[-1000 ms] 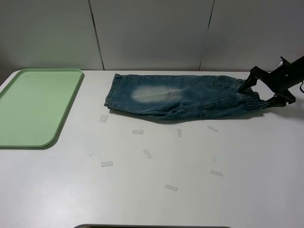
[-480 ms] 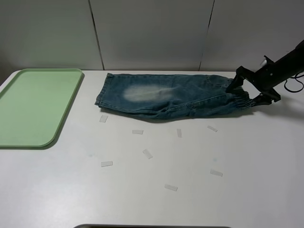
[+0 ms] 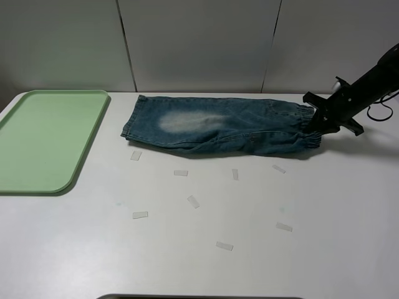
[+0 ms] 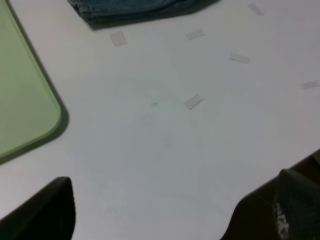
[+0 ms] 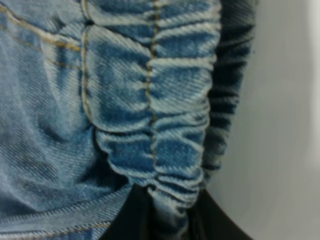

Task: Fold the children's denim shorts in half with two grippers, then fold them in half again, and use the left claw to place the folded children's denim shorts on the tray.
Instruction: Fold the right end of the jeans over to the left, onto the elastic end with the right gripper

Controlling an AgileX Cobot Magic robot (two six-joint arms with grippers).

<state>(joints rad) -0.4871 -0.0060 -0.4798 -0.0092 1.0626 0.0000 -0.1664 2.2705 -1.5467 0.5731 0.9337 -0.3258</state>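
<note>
The children's denim shorts (image 3: 218,128) lie as a long flat strip across the back of the table, with the gathered waistband on the right. My right gripper (image 3: 321,121) is at that waistband end and shut on it. The right wrist view shows the elastic denim (image 5: 150,100) bunched between the dark jaws of the right gripper (image 5: 167,217). The left claw (image 4: 165,220) hovers open over bare table, one dark finger (image 4: 45,210) at each lower corner of the left wrist view. It does not show in the exterior view. The pale-green tray (image 3: 43,140) sits at the far left with nothing on it.
Several small clear tape strips (image 3: 193,201) are scattered on the white table in front of the shorts. The left wrist view shows the tray's rounded corner (image 4: 20,100) and the shorts' leg hem (image 4: 135,7). A paneled wall stands behind the table.
My right gripper has moved left along the table, the shorts shifting left with it. Its jaws have gone from open around the waistband to shut on it.
</note>
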